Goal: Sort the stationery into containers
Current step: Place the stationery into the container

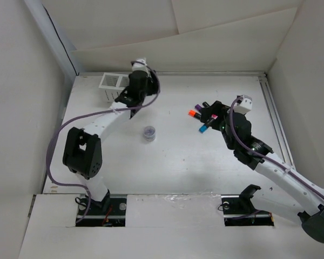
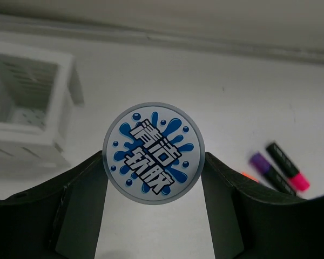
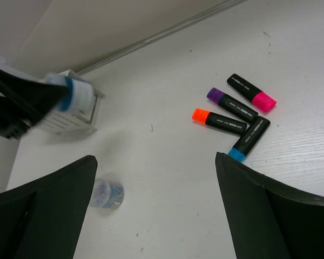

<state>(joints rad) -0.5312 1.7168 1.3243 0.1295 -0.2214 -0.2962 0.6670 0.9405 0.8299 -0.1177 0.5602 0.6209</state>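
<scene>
The left jaws pinch the round blue-and-white tub of cleaning gel by its rim, printed face toward the wrist camera. The white organiser lies just beside it to the left and a little farther from the arm's base, so the coming move looks like a short carry leftward over the compartment wall, with nothing in between. The right jaws stand spread wide over the table near four highlighters — the clear-purplish round piece sits alone between the arms.
</scene>
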